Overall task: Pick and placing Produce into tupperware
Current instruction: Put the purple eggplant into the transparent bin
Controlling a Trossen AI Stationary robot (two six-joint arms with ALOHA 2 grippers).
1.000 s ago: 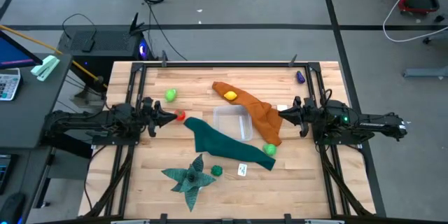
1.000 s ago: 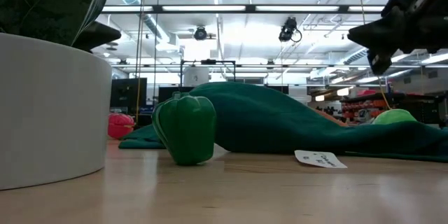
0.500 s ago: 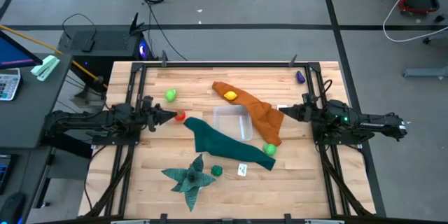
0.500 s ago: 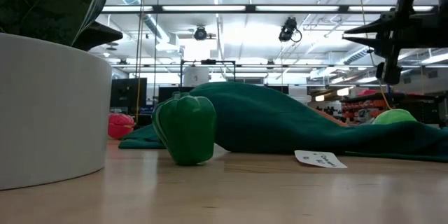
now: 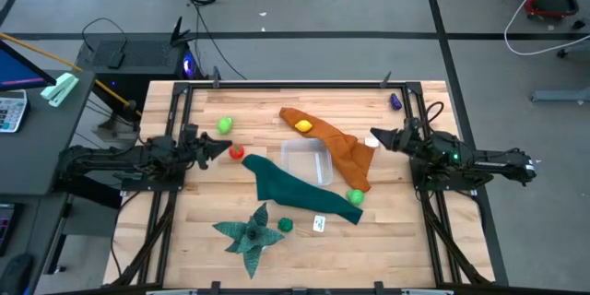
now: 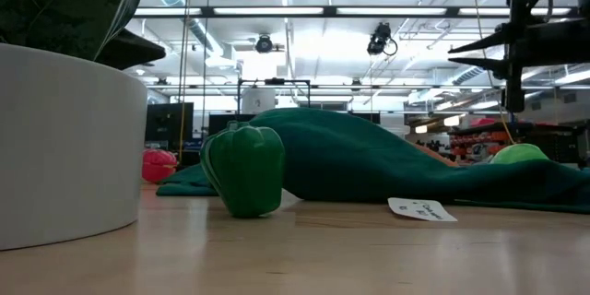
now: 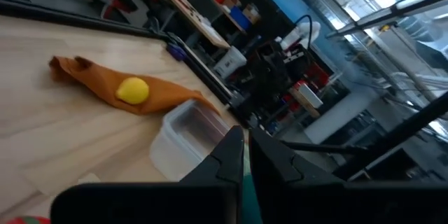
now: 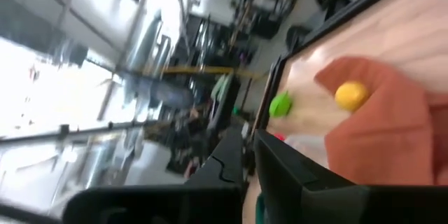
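Observation:
In the high view the clear tupperware (image 5: 306,161) sits mid-table between an orange cloth (image 5: 343,152) and a teal cloth (image 5: 295,189). A yellow fruit (image 5: 303,126) lies on the orange cloth. One light green fruit (image 5: 355,197) rests on the teal cloth, another (image 5: 224,126) on bare wood. A red piece (image 5: 236,153), a dark green pepper (image 5: 285,225) and a purple piece (image 5: 395,101) also stand on the table. My left gripper (image 5: 219,148) hovers shut just left of the red piece. My right gripper (image 5: 372,138) is shut above the orange cloth's right end.
A dark green star-shaped leafy piece (image 5: 251,232) stands near the near edge, with a small white card (image 5: 320,224) right of the pepper. Black rails (image 5: 419,111) run along both table sides. In the low view a white pot (image 6: 64,138) fills the left foreground.
My right gripper has moved a little toward the far edge and turned about its own axis while lying level. No fruit or cloth has moved.

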